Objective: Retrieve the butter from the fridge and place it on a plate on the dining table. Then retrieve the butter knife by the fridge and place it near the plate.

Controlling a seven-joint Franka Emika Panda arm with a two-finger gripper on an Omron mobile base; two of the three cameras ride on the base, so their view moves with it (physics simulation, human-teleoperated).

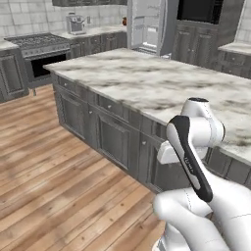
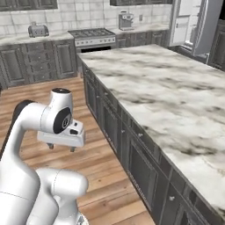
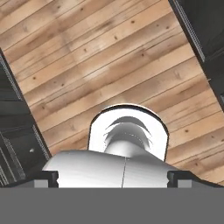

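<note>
The dining table (image 1: 147,81) (image 2: 176,96) spreads its bare marble top ahead of me, over dark panelled cabinets. Beyond its far end stands the fridge (image 1: 147,27) (image 2: 189,24) with a door swung open onto a white inside. My arm is folded back beside the table. The gripper (image 2: 62,148) (image 3: 113,179) points down at the wooden floor, from above the level of the table top. It is open, fingertips (image 3: 46,179) wide apart with nothing between them. The butter, the plate and the butter knife are out of view.
A stove (image 1: 39,44) (image 2: 94,35) sits in the back counter, with a coffee machine (image 1: 75,23) (image 2: 126,19) and a toaster (image 2: 38,30) on that counter. Open wooden floor (image 1: 49,176) runs along the table's near side.
</note>
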